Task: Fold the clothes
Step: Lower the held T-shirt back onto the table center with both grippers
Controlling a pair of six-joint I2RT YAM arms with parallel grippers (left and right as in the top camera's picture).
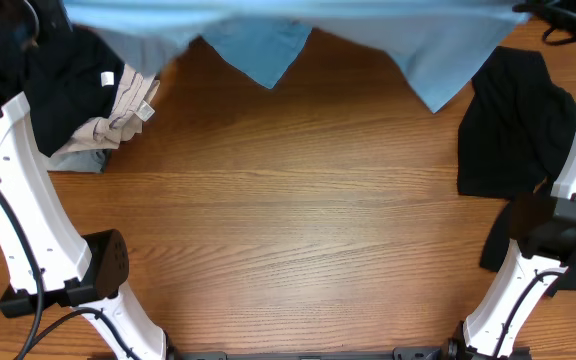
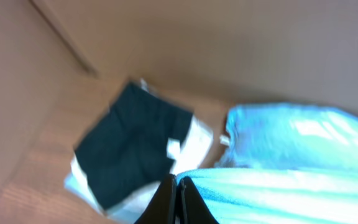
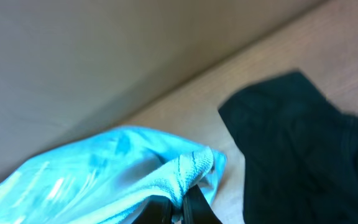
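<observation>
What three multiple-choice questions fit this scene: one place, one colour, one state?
1. Where does the lone black garment lie?
A. On the right side of the table
B. In the table's middle
C. At the near edge
2. What colour is the shirt spanning the far side?
A. Red
B. Light blue
C. Green
3. How is the right gripper?
A. Wide open
B. Shut on the shirt
C. Shut on the black garment
Answers: 1 A, overhead shows it at the right edge; 2 B, blue in every view; 3 B, wrist view shows the hem pinched.

Nothing is legible, even on the white tag of the black garment.
</observation>
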